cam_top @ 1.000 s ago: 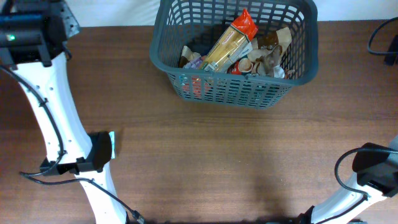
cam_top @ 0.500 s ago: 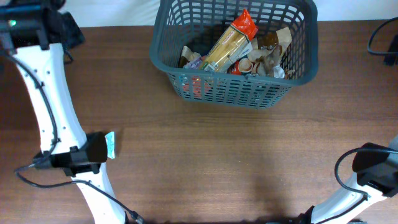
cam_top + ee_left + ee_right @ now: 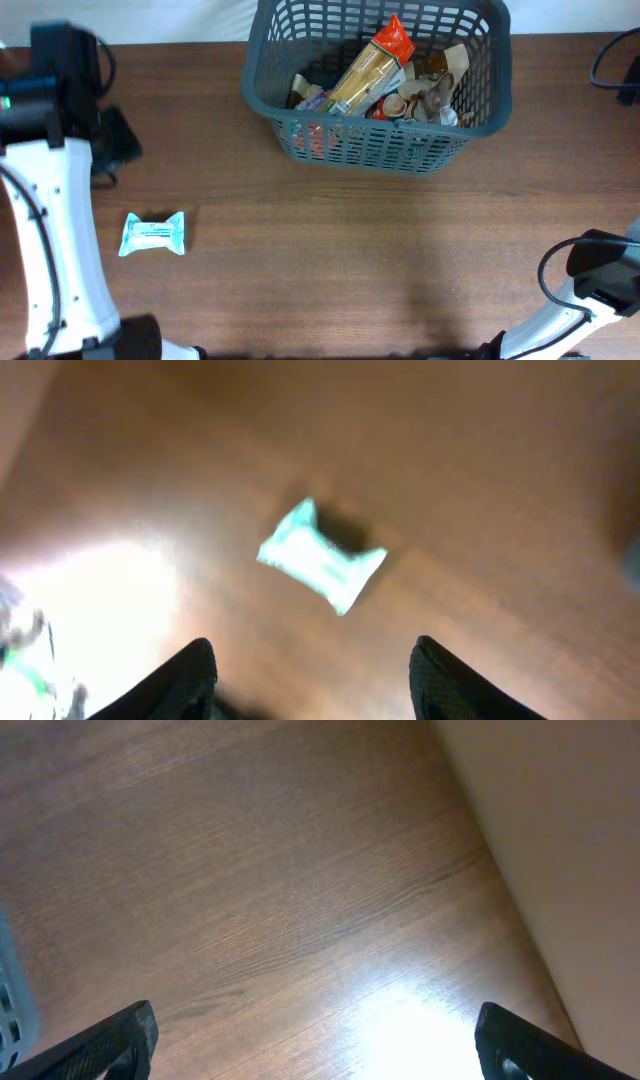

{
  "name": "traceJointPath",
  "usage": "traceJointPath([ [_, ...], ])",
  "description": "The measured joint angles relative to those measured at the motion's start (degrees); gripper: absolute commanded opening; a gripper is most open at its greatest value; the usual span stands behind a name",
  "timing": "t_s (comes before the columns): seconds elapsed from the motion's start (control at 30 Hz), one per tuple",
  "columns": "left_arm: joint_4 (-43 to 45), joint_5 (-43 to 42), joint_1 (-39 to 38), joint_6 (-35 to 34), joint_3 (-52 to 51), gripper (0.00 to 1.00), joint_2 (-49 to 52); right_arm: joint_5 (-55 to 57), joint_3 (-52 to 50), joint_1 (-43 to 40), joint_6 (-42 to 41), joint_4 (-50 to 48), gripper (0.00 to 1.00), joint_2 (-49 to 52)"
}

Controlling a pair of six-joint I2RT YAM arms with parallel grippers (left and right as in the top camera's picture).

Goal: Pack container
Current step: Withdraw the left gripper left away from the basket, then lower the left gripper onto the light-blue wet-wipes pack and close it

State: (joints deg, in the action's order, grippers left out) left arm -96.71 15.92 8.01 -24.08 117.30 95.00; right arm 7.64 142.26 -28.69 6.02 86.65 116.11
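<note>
Container, a large dark grey plastic basket with lattice-slotted sides, stands at the far edge of the brown wooden table with several packets already in it. The left gripper hangs well apart from it, jaws about half open and empty, above a small pale teal-and-white sealed packet lying flat on the wood. Over the last second the left arm has swung aside and uncovered that packet, so I judge it the next item to pick, while the right gripper is wide open and holds nothing.
</note>
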Motion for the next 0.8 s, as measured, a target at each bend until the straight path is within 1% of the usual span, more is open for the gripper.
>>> traceJointPath([
  [0.07,0.48,0.13,0.98,-3.89,-6.6,0.57,-2.19,0.02,0.0,0.0,0.0,0.0,0.99,-0.02],
  [0.17,3.74,0.04,2.54,-10.56,-17.18,0.57,-2.89,0.02,0.0,0.0,-0.02,0.02,0.99,0.0],
  [0.23,7.8,-0.5,3.02,-14.84,-23.8,0.57,-2.49,0.02,0.0,0.0,0.0,0.02,0.99,0.0],
  [0.33,15.17,-1.9,2.99,-20.06,-30.51,0.58,-2.4,0.02,0.0,0.0,0.0,0.02,0.99,0.0],
  [0.43,19.89,-2.75,2.99,-24.92,-33.97,0.58,-2.4,0.0,0.0,0.0,0.02,0.02,0.99,0.0],
  [0.53,22.14,-3.34,2.99,-31.01,-36.72,0.58,-2.4,0.02,0.0,0.0,0.0,0.02,0.99,0.0],
  [0.67,22.67,-3.23,2.99,-39.17,-38.91,0.58,-2.4,0.02,0.0,0.0,0.0,0.02,0.99,-0.02],
  [0.7,22.67,-3.02,2.99,-41.33,-39.45,0.61,-2.4,0.0,0.0,0.0,-0.02,0.02,0.99,0.0],
  [0.8,23.17,-2.45,3.06,-46.58,-41.16,0.62,-2.43,0.02,0.0,0.0,-0.02,0.02,0.99,0.0],
])
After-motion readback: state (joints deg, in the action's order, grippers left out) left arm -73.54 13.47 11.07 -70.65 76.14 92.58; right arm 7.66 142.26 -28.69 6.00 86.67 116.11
